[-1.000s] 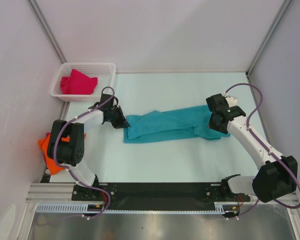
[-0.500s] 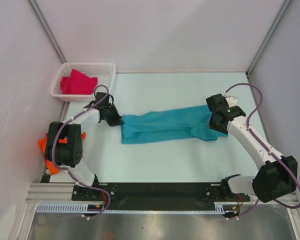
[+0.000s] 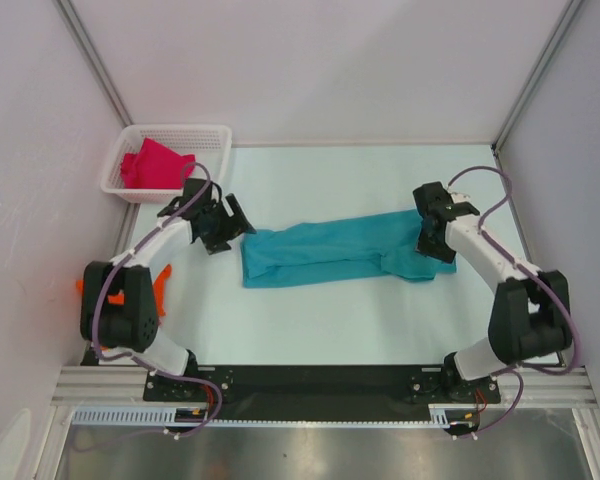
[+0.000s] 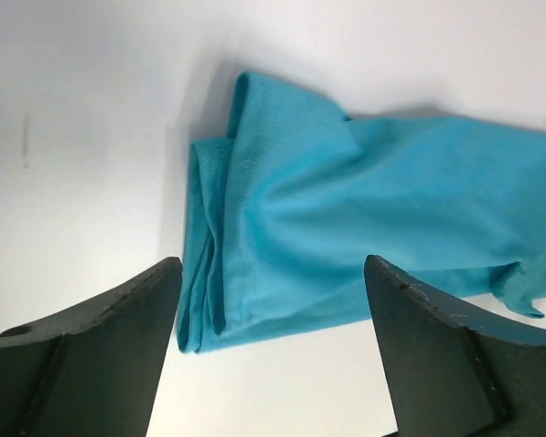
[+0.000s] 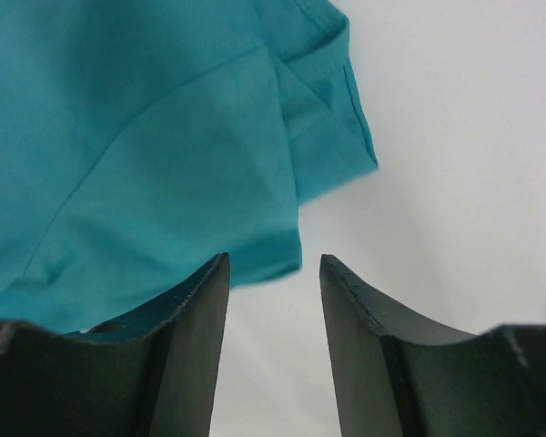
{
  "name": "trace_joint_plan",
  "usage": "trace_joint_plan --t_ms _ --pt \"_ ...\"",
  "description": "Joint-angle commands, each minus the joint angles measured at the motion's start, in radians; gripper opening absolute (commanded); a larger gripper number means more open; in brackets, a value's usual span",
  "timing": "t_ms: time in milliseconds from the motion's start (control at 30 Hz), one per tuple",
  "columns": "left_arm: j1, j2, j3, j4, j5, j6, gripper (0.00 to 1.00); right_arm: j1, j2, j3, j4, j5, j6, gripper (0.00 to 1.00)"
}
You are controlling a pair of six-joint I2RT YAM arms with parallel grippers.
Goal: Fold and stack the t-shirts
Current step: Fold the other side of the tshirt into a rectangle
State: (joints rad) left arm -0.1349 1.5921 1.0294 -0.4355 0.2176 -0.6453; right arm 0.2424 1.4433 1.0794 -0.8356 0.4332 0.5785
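Left gripper (image 3: 225, 222) hangs spread and empty. At its eight o'clock the orange t-shirt (image 3: 84, 289) lies crumpled. At ten o'clock the magenta t-shirt (image 3: 155, 165) sits bunched in the basket (image 3: 215, 135). I see the teal t-shirt (image 3: 330, 252) on the table (image 3: 380, 180), folded into a long band. Right gripper (image 3: 432, 240), also spread, hovers at its three o'clock end. I judge nothing is stacked yet.

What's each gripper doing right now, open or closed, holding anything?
Left gripper: open, empty, at the teal shirt's left end.
Right gripper: open, empty, at its right end.
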Motion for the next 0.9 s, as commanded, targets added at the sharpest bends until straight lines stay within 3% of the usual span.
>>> trace_joint_plan --t_ms 0,233,867 --pt "0.006 -0.168 0.093 -0.083 -0.081 0.061 0.88 -0.063 0.152 0.076 0.108 -0.036 -0.049 0.50" --pt "0.008 -0.280 0.074 -0.117 -0.063 0.087 0.91 -0.158 0.342 0.192 0.144 -0.108 -0.060 0.52" --pt "0.011 -0.282 0.015 -0.098 -0.038 0.102 0.91 -0.201 0.430 0.191 0.178 -0.070 -0.081 0.54"
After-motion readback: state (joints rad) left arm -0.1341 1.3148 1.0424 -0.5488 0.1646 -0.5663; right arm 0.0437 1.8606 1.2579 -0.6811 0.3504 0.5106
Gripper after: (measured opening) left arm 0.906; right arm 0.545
